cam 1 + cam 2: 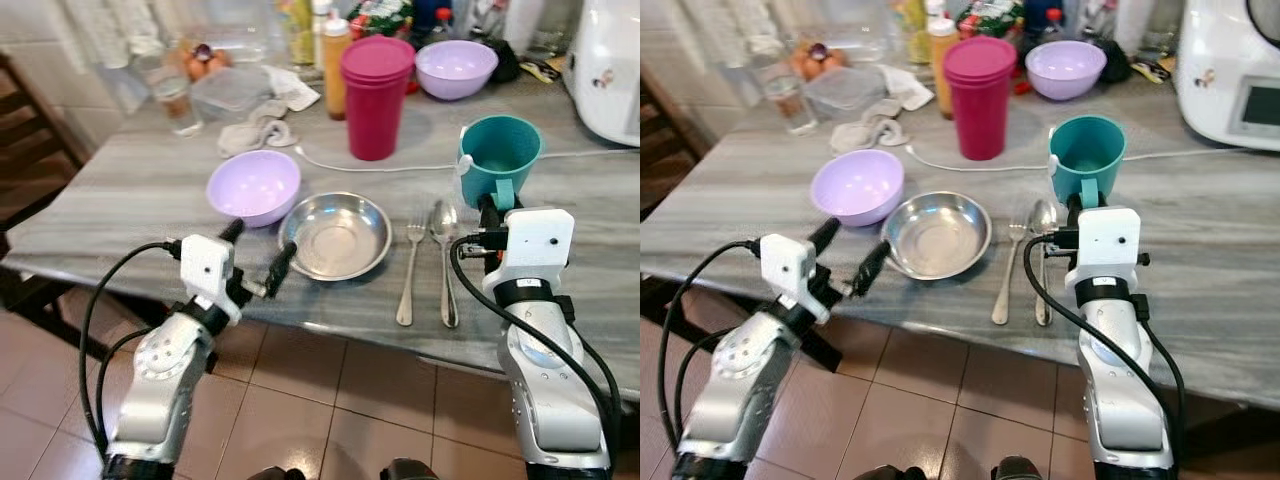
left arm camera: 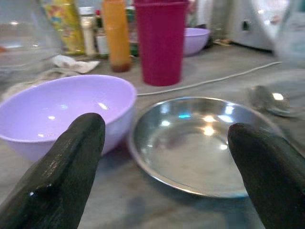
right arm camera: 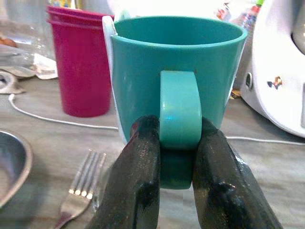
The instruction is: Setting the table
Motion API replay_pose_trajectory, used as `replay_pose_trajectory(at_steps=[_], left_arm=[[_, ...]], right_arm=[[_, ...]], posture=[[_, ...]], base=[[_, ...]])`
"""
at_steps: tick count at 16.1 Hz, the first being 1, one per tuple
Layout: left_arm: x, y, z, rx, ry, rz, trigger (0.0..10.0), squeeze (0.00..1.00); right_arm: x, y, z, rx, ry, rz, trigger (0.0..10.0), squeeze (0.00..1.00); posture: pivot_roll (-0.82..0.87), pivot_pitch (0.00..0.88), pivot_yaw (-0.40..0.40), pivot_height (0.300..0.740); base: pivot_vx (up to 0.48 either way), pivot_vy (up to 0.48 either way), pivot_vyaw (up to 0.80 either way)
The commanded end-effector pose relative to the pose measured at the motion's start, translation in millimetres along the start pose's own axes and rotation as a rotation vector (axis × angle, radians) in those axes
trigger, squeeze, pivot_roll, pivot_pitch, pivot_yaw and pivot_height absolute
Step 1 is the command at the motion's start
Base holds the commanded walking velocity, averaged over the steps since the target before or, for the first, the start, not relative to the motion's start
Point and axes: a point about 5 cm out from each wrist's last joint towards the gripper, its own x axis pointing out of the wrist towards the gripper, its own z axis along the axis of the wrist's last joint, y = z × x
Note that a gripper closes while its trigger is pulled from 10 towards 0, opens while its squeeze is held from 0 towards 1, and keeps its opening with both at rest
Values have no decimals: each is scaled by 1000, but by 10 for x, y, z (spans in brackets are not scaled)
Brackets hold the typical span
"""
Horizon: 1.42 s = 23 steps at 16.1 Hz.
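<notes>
The surface looks like polished grey stone with streaky veins, smooth and faintly shiny. The dish is bright metal, glossy enough to throw back lights, and the fork and spoon beside it are the same shiny metal. The near lilac bowl is smooth plastic with a soft sheen; the teal mug is matt-to-satin plastic, as is the magenta tumbler. The right claw has black fingers with a rough, slightly greasy-looking finish. The left claw fingers look matt black. Crumpled cloth lies dull and soft. Floor tiles are reddish, low-gloss.
</notes>
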Motion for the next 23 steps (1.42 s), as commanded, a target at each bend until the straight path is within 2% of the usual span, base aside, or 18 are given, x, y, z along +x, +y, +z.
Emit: replay_pose_trajectory(at_steps=[1, 4, 7, 9, 12, 17, 20, 23], left_arm=[[-22, -44, -3, -7, 16, -58, 10000, 0], [-6, -107, -9, 16, 21, -105, 10000, 0], [-31, -145, -48, -24, 29, -152, 10000, 0], [-39, -157, -49, -34, 31, -167, 10000, 0], [-43, -168, -26, -30, 22, -160, 10000, 0], [-47, -184, -2, -34, 17, -148, 10000, 0], [-36, -200, 3, -41, 14, -156, 10000, 0], [-7, -224, 23, -47, 5, -174, 10000, 0]], right_arm=[[29, 2, 64, -10, -30, 24, 10000, 0], [137, -9, 93, 18, -31, 71, 10000, 0], [279, 49, 100, -10, -39, 181, 10000, 0], [310, 61, 100, -13, -42, 205, 10000, 0], [420, 192, 69, -7, -50, 320, 10000, 0], [462, 305, 120, 11, -83, 364, 10000, 0], [463, 393, 60, 27, -77, 431, 10000, 0], [550, 325, 10, 26, -69, 414, 10000, 0]], posture=[[-288, 176, 114, 740], [-292, 183, 119, 740], [-289, 189, 111, 740], [-286, 192, 110, 740], [-272, 209, 104, 740], [-269, 220, 108, 740], [-269, 221, 109, 740], [-272, 215, 110, 740]], base=[[0, 0, 0], [0, 0, 0], [0, 0, 0], [0, 0, 0], [0, 0, 0], [0, 0, 0], [0, 0, 0], [0, 0, 0]])
